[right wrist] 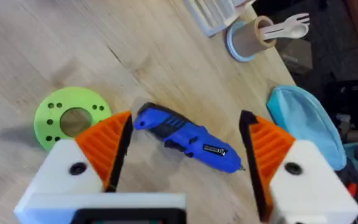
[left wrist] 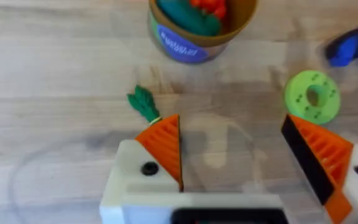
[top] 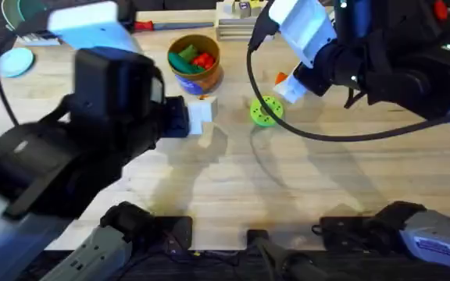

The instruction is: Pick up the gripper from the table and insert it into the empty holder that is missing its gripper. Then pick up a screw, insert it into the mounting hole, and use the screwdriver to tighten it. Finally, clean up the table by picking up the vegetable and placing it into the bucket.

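Right hand (right wrist: 185, 155) spread wide over blue pen-shaped screwdriver (right wrist: 188, 138) (lying on table (right wrist: 55, 56)).

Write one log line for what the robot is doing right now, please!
left gripper: open, empty | right gripper: open over screwdriver | bucket: holds toy vegetables | green disc: on table

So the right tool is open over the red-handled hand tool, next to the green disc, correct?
Not quite. The right wrist view shows the right tool open over the blue screwdriver, not a red-handled one. It does lie next to the green disc.
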`<state>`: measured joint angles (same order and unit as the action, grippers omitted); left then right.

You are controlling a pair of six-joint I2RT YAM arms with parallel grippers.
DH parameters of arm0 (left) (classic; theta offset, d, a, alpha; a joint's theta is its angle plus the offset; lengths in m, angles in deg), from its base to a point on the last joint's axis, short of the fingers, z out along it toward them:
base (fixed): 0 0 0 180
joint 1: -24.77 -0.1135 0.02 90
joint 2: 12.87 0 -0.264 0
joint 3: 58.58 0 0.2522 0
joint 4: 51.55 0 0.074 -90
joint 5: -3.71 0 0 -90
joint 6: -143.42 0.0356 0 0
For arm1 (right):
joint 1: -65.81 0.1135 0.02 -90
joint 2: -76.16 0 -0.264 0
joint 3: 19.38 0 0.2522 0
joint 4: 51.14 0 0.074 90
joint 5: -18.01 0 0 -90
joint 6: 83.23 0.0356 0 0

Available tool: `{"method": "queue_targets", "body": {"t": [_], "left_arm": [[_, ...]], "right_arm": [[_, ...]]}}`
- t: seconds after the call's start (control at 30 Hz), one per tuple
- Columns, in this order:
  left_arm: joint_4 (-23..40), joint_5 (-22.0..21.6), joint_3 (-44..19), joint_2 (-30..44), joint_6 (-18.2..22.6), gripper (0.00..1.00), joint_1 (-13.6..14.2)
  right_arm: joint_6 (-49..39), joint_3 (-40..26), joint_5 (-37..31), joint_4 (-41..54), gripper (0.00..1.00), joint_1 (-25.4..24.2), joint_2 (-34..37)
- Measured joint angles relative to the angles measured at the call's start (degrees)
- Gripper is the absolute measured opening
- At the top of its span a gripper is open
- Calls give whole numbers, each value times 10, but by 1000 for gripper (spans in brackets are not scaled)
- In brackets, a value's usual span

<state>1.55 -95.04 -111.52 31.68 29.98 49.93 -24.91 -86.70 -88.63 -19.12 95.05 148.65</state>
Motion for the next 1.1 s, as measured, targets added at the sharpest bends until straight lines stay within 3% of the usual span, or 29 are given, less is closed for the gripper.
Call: {"method": "queue_targets", "body": {"t": [0.1,0.33,0.5,0.7,1.03,1.1], "left_arm": [[2,-2,0,39,-21,992,-15],[-12,0,0,176,-55,992,-98],[-47,0,0,259,-60,993,-128],[-94,2,0,312,-62,992,-134],[-76,2,-3,349,-69,994,-134],[-77,1,-4,350,-73,940,-134]], "right_arm": [[0,0,0,4,991,0,0],[0,0,0,7,991,0,0],[0,0,0,7,991,0,0],[0,0,0,7,991,0,0],[0,0,0,7,991,0,0],[0,0,0,7,991,0,0]]}}
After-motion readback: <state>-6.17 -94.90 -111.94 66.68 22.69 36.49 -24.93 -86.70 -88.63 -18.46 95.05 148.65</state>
